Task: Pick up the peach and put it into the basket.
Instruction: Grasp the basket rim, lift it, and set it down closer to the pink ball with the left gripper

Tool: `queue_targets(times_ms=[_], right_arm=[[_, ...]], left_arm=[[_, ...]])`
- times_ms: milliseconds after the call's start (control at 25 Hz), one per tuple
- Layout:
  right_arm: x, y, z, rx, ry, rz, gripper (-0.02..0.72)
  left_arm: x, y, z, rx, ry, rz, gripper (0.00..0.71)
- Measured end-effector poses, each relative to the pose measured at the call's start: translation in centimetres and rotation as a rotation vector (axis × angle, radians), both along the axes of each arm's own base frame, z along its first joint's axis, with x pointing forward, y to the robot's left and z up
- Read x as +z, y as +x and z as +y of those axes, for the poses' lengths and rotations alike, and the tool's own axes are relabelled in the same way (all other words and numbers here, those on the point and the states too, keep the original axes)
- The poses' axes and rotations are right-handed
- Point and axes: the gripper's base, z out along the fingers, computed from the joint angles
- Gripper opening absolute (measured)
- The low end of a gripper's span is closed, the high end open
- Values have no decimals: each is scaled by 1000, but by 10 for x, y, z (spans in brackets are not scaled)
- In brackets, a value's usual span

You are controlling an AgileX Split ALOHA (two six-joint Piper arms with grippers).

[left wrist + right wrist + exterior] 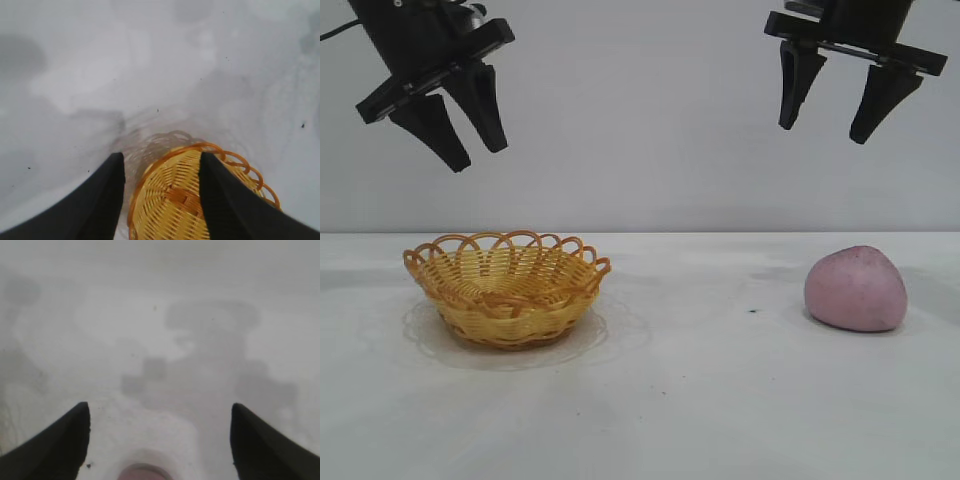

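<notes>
The peach (855, 289), a matte pink-mauve lump, lies on the white table at the right. Only its top edge shows in the right wrist view (144, 473). The yellow-orange wicker basket (506, 286) stands on the table at the left and is empty. My right gripper (825, 132) hangs open high above the table, a little left of the peach, holding nothing. My left gripper (478, 155) hangs open high above the basket, holding nothing. In the left wrist view the basket (175, 200) lies far below, between the two black fingers (105, 195).
The white table (700, 400) meets a plain grey wall behind. A small dark speck (752, 311) lies on the table left of the peach.
</notes>
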Motion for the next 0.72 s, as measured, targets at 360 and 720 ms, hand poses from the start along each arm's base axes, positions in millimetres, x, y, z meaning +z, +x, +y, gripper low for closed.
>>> queue_targets(times_ms=[360, 720], right_arm=[[0, 0, 0, 1, 0, 2, 509], [0, 0, 0, 3, -1, 1, 509]], left_arm=[[0, 0, 0, 0, 0, 0, 336], [-1, -3, 0, -38, 4, 21, 336]])
